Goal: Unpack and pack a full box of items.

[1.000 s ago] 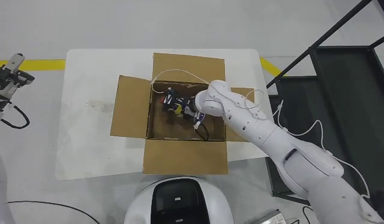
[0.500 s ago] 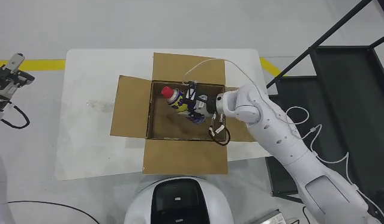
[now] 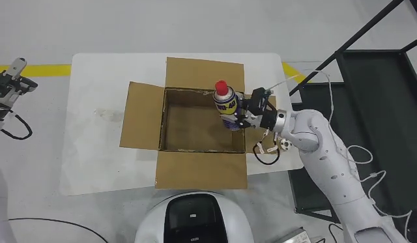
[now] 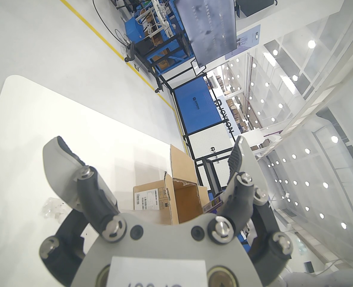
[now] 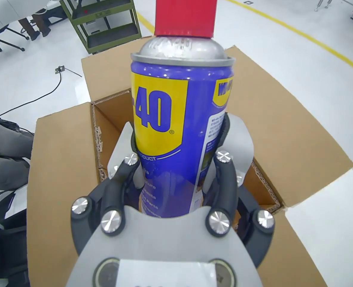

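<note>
A blue and yellow spray can [image 3: 226, 105] with a red cap is held upright above the right side of the open cardboard box [image 3: 140, 116]. My right gripper [image 3: 246, 112] is shut on the can's lower body. The right wrist view has the can [image 5: 181, 102] close up, both fingers [image 5: 239, 141] clasping it over the box [image 5: 284, 126]. My left gripper [image 3: 12, 80] hangs off the table's far left, past its edge. Seen in its own wrist view, the left gripper [image 4: 152, 156] is open with nothing between its fingers, and the box [image 4: 176, 192] lies beyond it.
The white table [image 3: 98, 158] carries the box with all flaps folded out. A small clear crumpled bit [image 3: 101, 113] lies left of the box. A dark metal rack [image 3: 365, 86] stands to the right of the table. A yellow floor line [image 3: 45, 69] runs behind.
My right gripper has lifted the spray can out of the box and carried it to the right, turning it upright. The left arm has not moved.
</note>
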`<move>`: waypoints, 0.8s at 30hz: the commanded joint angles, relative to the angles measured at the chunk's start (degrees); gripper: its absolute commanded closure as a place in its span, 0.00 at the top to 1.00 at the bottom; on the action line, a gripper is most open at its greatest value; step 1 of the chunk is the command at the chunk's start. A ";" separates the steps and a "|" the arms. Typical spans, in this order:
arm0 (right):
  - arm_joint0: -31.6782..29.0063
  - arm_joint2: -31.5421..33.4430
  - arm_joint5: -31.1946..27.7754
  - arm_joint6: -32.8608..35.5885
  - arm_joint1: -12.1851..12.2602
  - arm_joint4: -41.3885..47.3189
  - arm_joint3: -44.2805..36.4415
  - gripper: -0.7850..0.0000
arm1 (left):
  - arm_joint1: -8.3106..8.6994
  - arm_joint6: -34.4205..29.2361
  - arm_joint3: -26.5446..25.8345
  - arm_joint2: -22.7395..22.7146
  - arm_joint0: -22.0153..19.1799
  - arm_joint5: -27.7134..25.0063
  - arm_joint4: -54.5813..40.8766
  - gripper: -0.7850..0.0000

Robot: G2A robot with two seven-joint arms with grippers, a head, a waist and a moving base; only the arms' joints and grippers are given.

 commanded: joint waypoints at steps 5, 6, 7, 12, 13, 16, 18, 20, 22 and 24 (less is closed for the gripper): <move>-6.58 6.79 -2.68 -5.63 1.03 -4.88 -5.24 0.00 | 0.44 -7.67 1.92 3.29 -0.64 0.72 -1.76 1.00; -7.72 7.82 -2.56 -6.25 1.16 -5.68 -6.05 0.00 | 0.51 -9.78 2.85 4.05 -1.11 0.23 -2.49 1.00; -8.85 8.86 -2.28 -6.98 1.27 -6.14 -6.62 0.00 | 0.55 -11.55 4.12 4.69 -1.66 -0.39 -3.70 1.00; -14.18 13.96 -1.33 -11.89 1.63 -6.93 -8.38 0.00 | 0.31 -17.23 11.41 9.16 -5.13 -2.60 -8.74 1.00; -15.22 15.00 -1.35 -13.03 1.69 -6.95 -8.46 0.00 | 0.21 -18.25 12.71 10.28 -5.81 -3.39 -9.17 1.00; -16.92 16.71 -0.79 -14.67 1.75 -6.81 -8.38 0.00 | -0.19 -19.97 16.59 13.74 -7.95 -5.36 -9.69 1.00; -16.92 16.71 -0.79 -14.67 1.75 -6.81 -8.38 0.00 | -0.60 -20.18 19.16 16.06 -9.48 -6.54 -10.21 1.00; -16.92 16.71 -0.79 -14.67 1.75 -6.81 -8.38 0.00 | -1.13 -20.46 21.55 18.63 -11.08 -7.47 -10.87 1.00; -16.92 16.71 -0.79 -14.67 1.75 -6.81 -8.38 0.00 | -1.70 -20.78 23.52 21.22 -12.65 -8.88 -11.10 1.00; -16.92 16.71 -0.79 -14.67 1.75 -6.81 -8.38 0.00 | -2.34 -21.40 25.25 23.71 -14.12 -9.79 -11.93 1.00</move>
